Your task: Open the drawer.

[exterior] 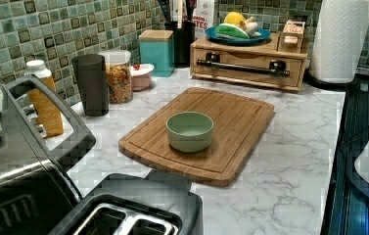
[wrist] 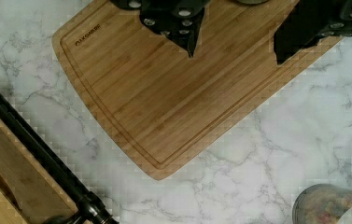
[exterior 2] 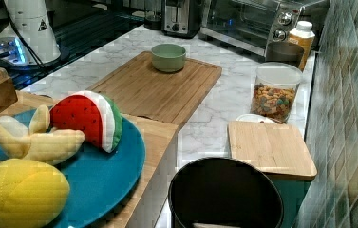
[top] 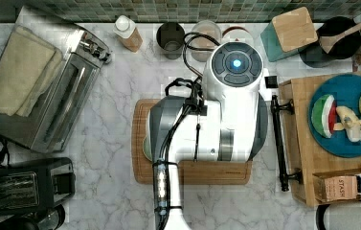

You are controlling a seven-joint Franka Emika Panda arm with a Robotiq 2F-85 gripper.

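Note:
The drawer (exterior: 248, 59) sits shut in a low bamboo stand at the back of the counter, its long black bar handle (exterior: 243, 67) running across its front. In the top view the handle (top: 278, 139) lies along the stand's left side, just to the right of the arm (top: 226, 110). In the wrist view my gripper (wrist: 234, 53) hangs open above the cutting board (wrist: 164, 93), with nothing between its fingers (wrist: 190, 37). The handle (wrist: 33, 149) and drawer front (wrist: 10, 182) lie off to one side, apart from the gripper.
A green bowl (exterior: 190, 130) stands on the cutting board (exterior: 206, 122). A blue plate (top: 345, 86) with toy fruit and a tea box (top: 345, 187) rest on the stand. Jars (exterior: 118, 76), a toaster oven (top: 58, 105) and a toaster (top: 25, 184) line the counter.

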